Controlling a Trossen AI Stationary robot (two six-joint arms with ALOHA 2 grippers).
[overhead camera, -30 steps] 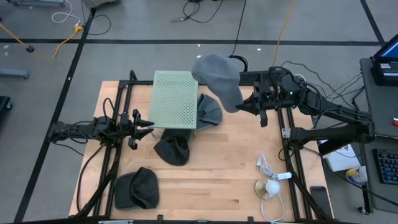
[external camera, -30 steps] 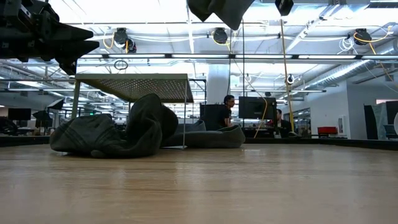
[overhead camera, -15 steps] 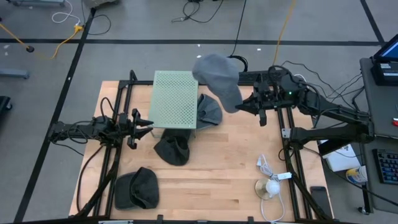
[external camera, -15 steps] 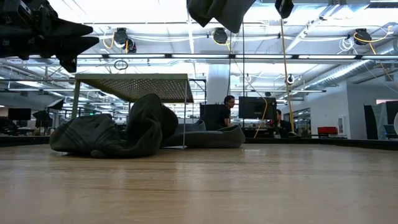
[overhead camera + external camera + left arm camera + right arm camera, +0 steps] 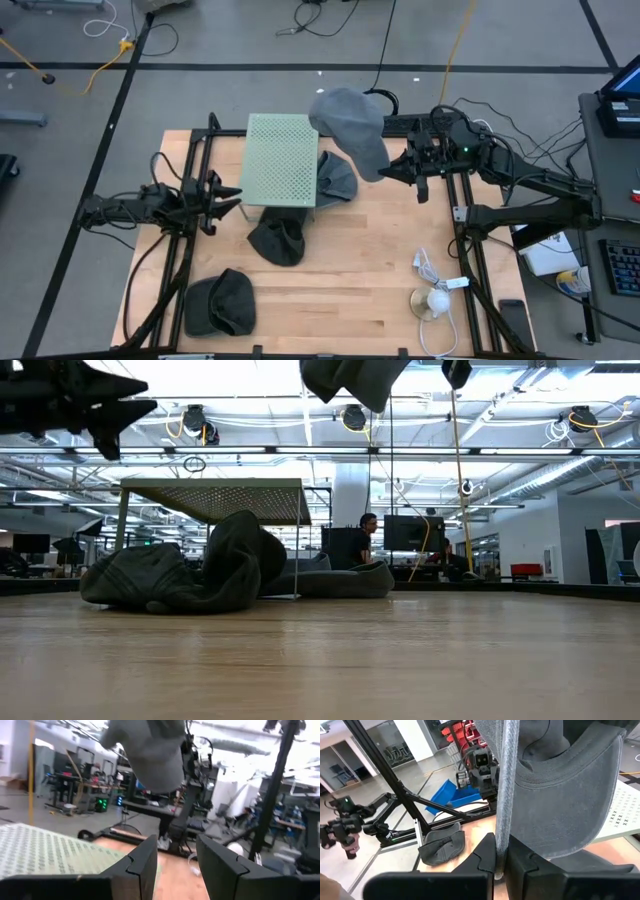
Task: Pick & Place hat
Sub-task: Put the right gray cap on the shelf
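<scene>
Overhead, right gripper [image 5: 381,176] raised above the far part of the wooden surface [image 5: 350,290], fingers [image 5: 487,855] pressed together on the edge of a light grey hat [image 5: 350,125], pinching its fabric. Hangs from that grip in the air, just beside the far right corner of the green perforated stand [image 5: 282,158], clear of the surface; seen from the right wrist as a wide grey cap filling the upper part of the view [image 5: 560,795]. Left gripper [image 5: 232,196] held level at the stand's left edge, fingers [image 5: 145,865] spread apart, holding nothing. On the surface: one dark hat [image 5: 335,178] partly under the stand's right side, another dark hat [image 5: 277,240] just in front of the stand, a third dark hat [image 5: 220,303] near the front left corner, well apart from the rest. Near the front right corner, a white cable [image 5: 432,270] beside a small round white object [image 5: 432,303]
</scene>
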